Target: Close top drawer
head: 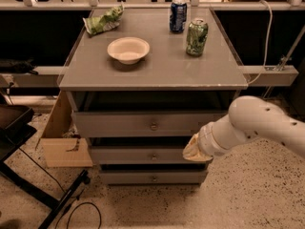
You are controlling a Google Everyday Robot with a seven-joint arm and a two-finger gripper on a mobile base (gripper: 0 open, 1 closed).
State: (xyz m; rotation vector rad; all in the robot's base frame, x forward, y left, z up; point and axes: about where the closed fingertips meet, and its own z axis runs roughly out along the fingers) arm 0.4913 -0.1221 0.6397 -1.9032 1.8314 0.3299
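The top drawer (119, 123) is a wide grey front with a small round knob (153, 126) at its centre, just under the table top. It stands pulled out a little, with a dark gap above it. My gripper (193, 150) is at the end of the white arm (257, 123) that comes in from the right. It sits low, in front of the right end of the middle drawer (128, 155), below and right of the top drawer's knob. The arm hides the top drawer's right end.
On the grey table top (157, 75) stand a white bowl (128, 49), a green can (196, 37), a blue can (177, 15) and a green chip bag (102, 22). The bottom drawer (152, 177) is below. A cardboard box (62, 142) and a black stand leg (52, 199) are at the left.
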